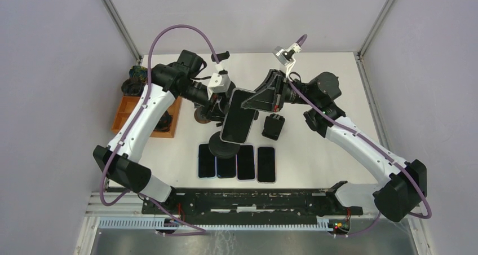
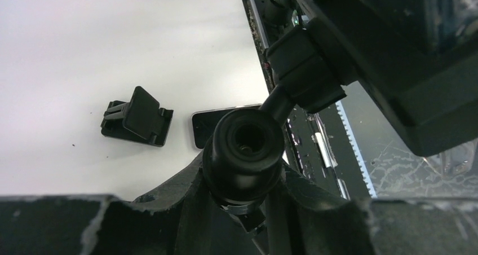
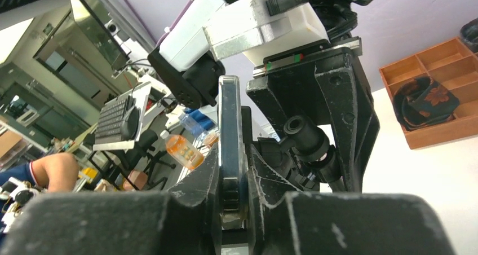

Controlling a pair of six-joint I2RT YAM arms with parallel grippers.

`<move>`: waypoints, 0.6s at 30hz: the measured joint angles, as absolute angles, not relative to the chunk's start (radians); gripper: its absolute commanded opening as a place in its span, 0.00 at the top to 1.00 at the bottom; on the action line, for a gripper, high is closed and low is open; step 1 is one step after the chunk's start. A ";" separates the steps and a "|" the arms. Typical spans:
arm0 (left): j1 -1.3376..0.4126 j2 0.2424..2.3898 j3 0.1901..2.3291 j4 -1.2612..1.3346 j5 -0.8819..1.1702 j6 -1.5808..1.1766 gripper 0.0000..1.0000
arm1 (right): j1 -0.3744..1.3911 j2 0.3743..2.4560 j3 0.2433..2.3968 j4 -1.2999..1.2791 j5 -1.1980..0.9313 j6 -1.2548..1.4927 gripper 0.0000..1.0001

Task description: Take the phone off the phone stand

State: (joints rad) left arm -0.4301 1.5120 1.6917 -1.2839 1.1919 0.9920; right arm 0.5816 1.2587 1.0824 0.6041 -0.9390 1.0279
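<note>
The phone (image 1: 238, 115), dark with a pale case, sits tilted on the black phone stand (image 1: 224, 146) at the table's middle. My left gripper (image 1: 211, 106) comes from the left and is shut on the stand's neck. In the left wrist view the stand's round joint (image 2: 248, 150) is wedged between the left gripper's (image 2: 248, 196) fingers. My right gripper (image 1: 255, 101) reaches in from the right. In the right wrist view the phone (image 3: 230, 125) stands edge-on, and the right gripper (image 3: 232, 179) is shut on its far end, both fingers touching it.
Several dark phones (image 1: 237, 162) lie in a row in front of the stand. A small black holder (image 1: 274, 126) stands to the right of it. An orange wooden tray (image 1: 127, 109) with black items is at the left. A black rail (image 1: 248, 201) runs along the near edge.
</note>
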 measured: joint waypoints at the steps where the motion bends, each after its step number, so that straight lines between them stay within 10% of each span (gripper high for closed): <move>1: -0.434 1.512 1.692 -1.308 1.192 1.020 0.98 | 0.585 1.261 1.086 0.602 -0.944 1.028 1.00; 18: -0.452 1.425 1.585 -1.350 1.168 1.196 0.98 | 0.603 1.285 1.047 0.772 -0.992 1.160 1.00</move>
State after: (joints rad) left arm -0.4519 1.4246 1.5848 -1.3499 1.1683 1.1957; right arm 0.6029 1.2854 1.0473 0.7723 -0.9924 1.1599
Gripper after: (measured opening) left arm 0.406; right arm 0.199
